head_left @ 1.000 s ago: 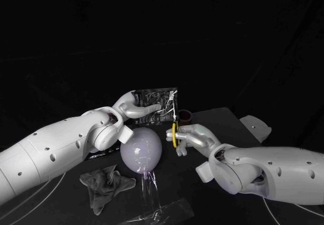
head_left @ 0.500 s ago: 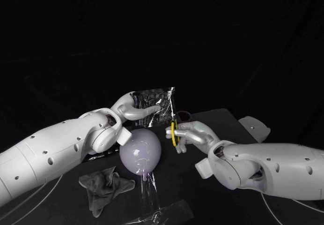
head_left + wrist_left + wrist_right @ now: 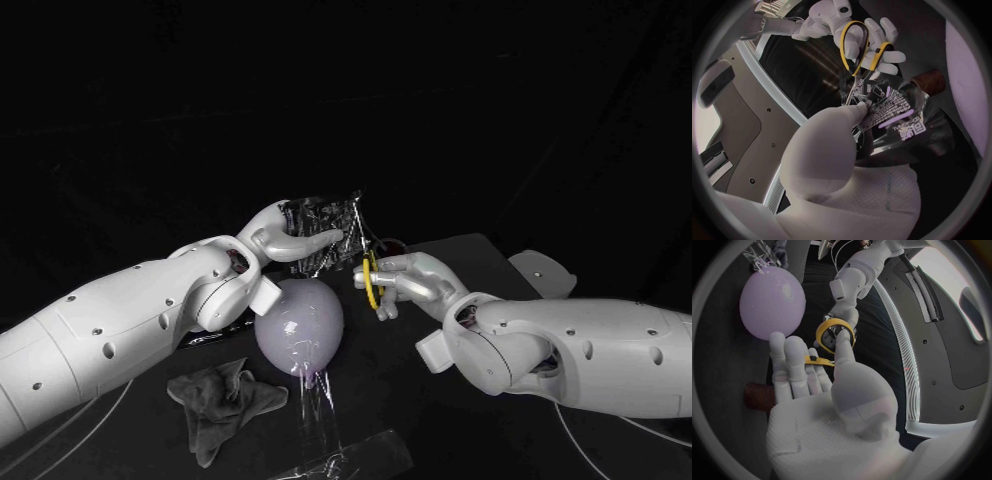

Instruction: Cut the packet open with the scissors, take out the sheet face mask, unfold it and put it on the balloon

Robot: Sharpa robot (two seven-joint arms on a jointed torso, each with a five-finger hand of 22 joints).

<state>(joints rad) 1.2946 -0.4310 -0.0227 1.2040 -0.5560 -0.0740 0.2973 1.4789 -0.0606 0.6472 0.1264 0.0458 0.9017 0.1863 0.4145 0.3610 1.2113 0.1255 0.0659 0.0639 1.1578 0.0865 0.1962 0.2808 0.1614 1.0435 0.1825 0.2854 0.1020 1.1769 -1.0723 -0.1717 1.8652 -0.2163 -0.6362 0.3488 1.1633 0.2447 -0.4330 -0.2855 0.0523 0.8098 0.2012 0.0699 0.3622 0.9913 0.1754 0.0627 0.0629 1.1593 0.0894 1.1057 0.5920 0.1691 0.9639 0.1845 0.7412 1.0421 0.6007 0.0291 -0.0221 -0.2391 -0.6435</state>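
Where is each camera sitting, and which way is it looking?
Head view: on the robot's head, looking down at the table; both white arms come in, the left hand holding the packet, the right hand the scissors, near the balloon.
Left wrist view: behind the left hand, whose palm shows, facing the packet and the right hand with the scissors.
Right wrist view: behind the right hand, whose palm shows, facing the scissors and balloon.
Shared: all three show the scissors.
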